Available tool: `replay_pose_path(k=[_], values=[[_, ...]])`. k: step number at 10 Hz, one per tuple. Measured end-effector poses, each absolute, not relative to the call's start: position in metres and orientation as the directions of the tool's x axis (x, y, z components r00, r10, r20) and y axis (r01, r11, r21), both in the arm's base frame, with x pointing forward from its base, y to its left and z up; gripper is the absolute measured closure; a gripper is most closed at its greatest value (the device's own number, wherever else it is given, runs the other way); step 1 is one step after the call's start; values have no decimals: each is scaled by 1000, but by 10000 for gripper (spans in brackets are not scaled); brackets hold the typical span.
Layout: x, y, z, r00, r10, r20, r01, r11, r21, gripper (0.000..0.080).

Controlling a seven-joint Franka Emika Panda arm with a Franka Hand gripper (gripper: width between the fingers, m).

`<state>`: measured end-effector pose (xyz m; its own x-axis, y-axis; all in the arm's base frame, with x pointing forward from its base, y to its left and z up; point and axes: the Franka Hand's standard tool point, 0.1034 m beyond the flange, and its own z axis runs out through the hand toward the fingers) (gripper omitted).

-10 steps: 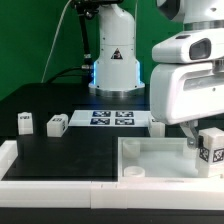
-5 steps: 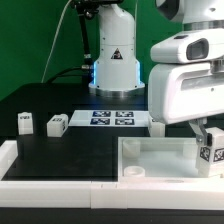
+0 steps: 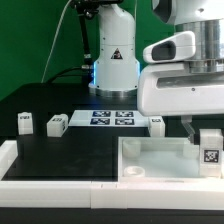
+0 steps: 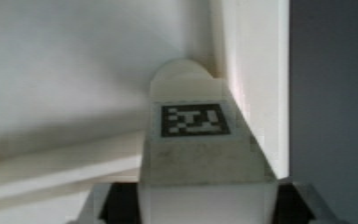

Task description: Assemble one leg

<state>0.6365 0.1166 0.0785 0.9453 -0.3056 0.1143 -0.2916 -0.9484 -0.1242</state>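
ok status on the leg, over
End effector shut on leg. Leg held upright in tabletop corner on the exterior view's right. Three spare legs loose beside marker board. Nothing in the way.

A white tabletop (image 3: 150, 160) fills the lower right of the exterior view, the marker board (image 3: 112, 118) at centre, green backdrop (image 3: 35, 45) upper left.
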Motion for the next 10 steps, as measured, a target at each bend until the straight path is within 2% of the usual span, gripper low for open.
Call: replay_pose_path(k=[2, 4, 6, 7, 8, 9, 10], values=[[636, 115, 78, 801, -590, 105, -575, -806, -143, 505], [635, 114, 78, 652, -755, 73, -740, -654, -155, 505], [634, 113, 78, 543, -838, 51, -824, -544, -159, 505], [634, 114, 77, 571, -819, 57, -805, -572, -157, 505], [635, 114, 78, 624, -778, 69, -764, -627, -156, 326], [636, 113, 80, 675, -734, 81, -718, -678, -158, 211], [636, 113, 80, 778, -620, 105, -605, -783, -144, 211]])
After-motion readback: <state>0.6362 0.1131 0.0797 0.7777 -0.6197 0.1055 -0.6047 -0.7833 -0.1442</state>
